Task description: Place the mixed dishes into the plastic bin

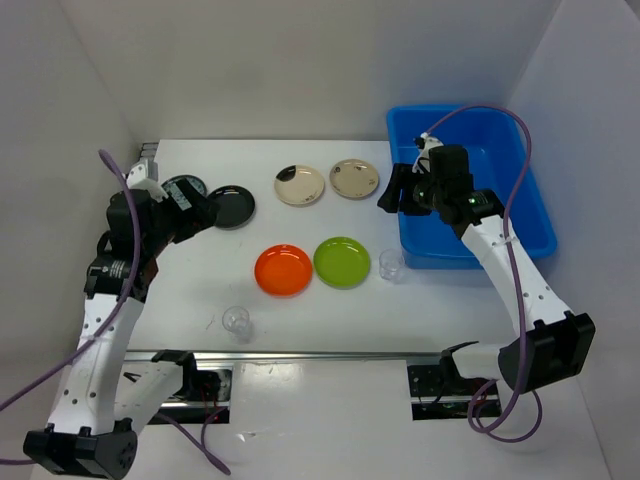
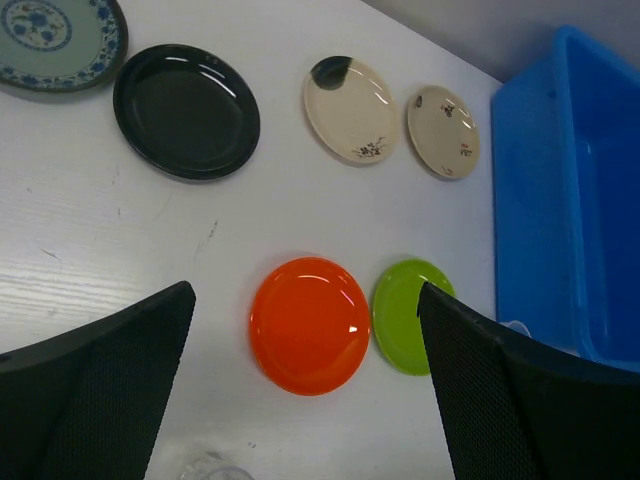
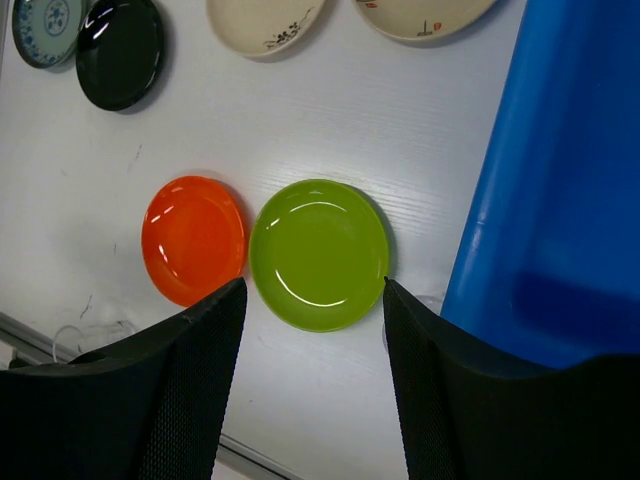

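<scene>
The blue plastic bin (image 1: pixel 470 190) stands at the right and looks empty. On the white table lie an orange plate (image 1: pixel 283 269), a lime green plate (image 1: pixel 342 261), two beige plates (image 1: pixel 300 184) (image 1: pixel 355 178), a black plate (image 1: pixel 232 206) and a grey plate with a blue pattern (image 2: pixel 55 40). One clear cup (image 1: pixel 391 263) stands by the bin, another (image 1: pixel 236 320) near the front edge. My left gripper (image 1: pixel 205 215) is open and empty beside the black plate; its wrist view looks down on the orange plate (image 2: pixel 310 325). My right gripper (image 1: pixel 392 195) is open and empty at the bin's left wall, above the green plate (image 3: pixel 320 252).
White walls close in the table at the back, left and right. The bin's left wall (image 3: pixel 540 200) is close beside my right finger. The table's front edge has a metal rail (image 1: pixel 330 355).
</scene>
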